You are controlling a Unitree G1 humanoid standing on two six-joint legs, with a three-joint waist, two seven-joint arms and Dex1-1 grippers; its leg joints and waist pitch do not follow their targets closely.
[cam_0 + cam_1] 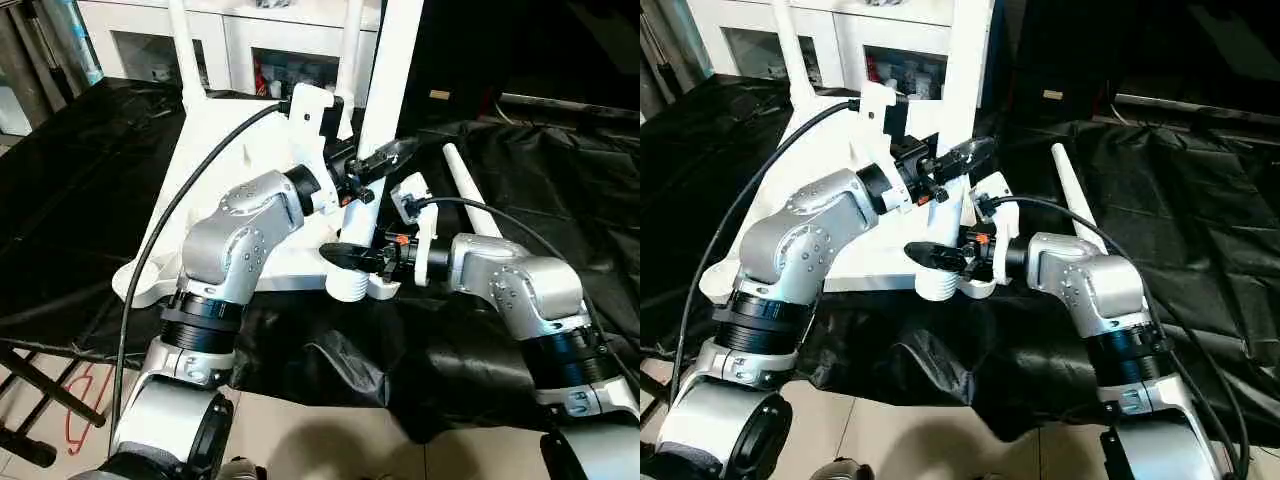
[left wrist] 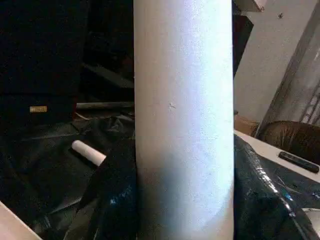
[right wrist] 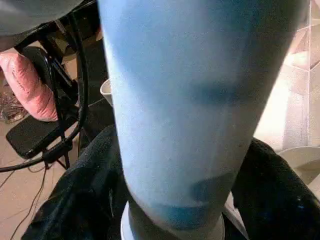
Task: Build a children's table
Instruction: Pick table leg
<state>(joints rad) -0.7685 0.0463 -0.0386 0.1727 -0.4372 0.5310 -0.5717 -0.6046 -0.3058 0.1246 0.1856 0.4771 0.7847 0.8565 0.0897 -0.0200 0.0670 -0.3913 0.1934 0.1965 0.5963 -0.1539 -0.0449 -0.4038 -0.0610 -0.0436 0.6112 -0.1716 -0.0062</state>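
While the tabletop point(image 1: 215, 190) lies underside-up on black sheeting, the upright leg point(image 1: 385, 90) is held beside its near corner socket point(image 1: 350, 283). The left end effector point(image 1: 372, 163) grasps the leg above the socket; the right end effector point(image 1: 350, 257) clasps it just at the socket, nearer.

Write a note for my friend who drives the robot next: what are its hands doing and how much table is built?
Left gripper: clamped around the upright leg, higher up.
Right gripper: around the same leg, low at the corner socket.
Tabletop lies upside down on the black sheet; two more legs stand at its far corners.
One loose leg lies on the sheet to the right.
Left to do: seat this leg, fit the loose one, flip the table.
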